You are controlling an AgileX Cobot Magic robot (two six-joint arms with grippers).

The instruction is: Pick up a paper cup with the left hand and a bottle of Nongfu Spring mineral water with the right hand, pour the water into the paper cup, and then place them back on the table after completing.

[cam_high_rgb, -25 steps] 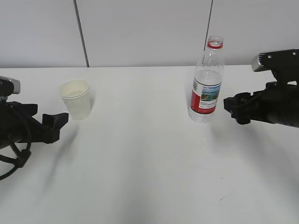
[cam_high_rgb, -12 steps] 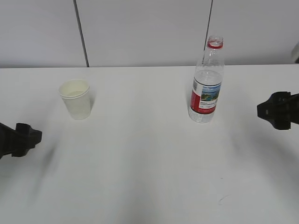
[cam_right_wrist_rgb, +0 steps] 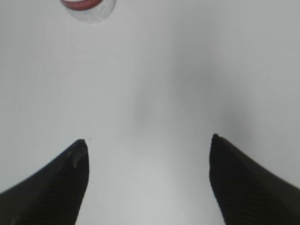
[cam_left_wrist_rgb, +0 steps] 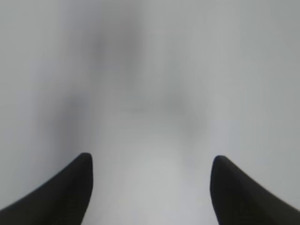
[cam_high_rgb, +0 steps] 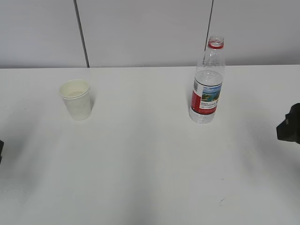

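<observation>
**Two things standing free, both my grippers empty**

Two things stand on the white table (cam_high_rgb: pixel 150 159), and I hold neither. The paper cup (cam_high_rgb: pixel 76 99) sits upright toward the far left part of the table, open mouth up. The water bottle (cam_high_rgb: pixel 206 82) stands upright toward the far right part, well apart from the cup, uncapped with a red ring at its neck, a red and white label round its middle, and clear water (cam_high_rgb: pixel 208 77) inside it.

My right gripper (cam_right_wrist_rgb: pixel 147 145) shows in the exterior view only as a dark block at the right edge of the table, well apart from the bottle. Its wrist camera shows the two black fingers (cam_right_wrist_rgb: pixel 61 180) spread wide with bare table between them; the bottle's clear base and the red lower edge of its label just peek in at the top left of that view.

My left gripper (cam_left_wrist_rgb: pixel 150 161) is barely a dark sliver at the left edge in the exterior view, well away from the cup. Its wrist view (blurred, so little else can be made out) shows both black fingers (cam_left_wrist_rgb: pixel 63 190) parted with nothing between them but plain white surface.
</observation>
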